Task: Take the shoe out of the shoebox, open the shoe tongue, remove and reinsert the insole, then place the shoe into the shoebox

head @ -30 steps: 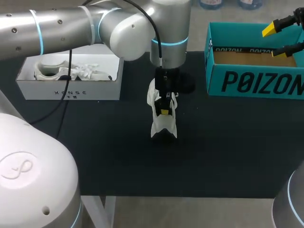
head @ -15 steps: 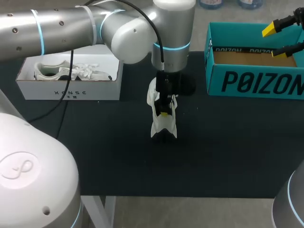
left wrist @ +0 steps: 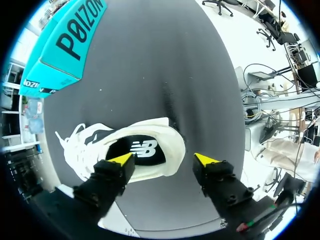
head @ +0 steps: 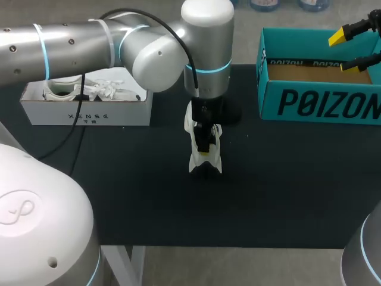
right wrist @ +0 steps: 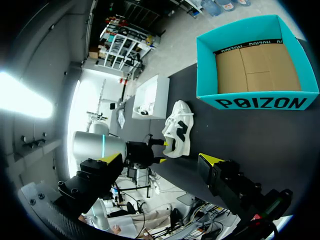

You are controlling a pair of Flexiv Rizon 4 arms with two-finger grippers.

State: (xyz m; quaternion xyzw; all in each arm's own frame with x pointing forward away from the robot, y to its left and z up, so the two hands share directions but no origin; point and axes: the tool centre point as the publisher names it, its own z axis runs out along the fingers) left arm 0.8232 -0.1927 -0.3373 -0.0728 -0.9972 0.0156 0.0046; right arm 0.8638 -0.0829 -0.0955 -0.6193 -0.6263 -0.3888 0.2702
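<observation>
Left jaws now lower over shoe (head: 214,159)

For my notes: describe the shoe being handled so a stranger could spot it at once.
On the black table, look between the teal box and the white box. A white shoe with a black insole sits there on the bare table top, under the left arm's open jaws. Unlike the other white shoe, it is outside any box.

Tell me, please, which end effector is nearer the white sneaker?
Left. The left end effector is right over the white sneaker; the right end effector is off by the teal cardboard box.
</observation>
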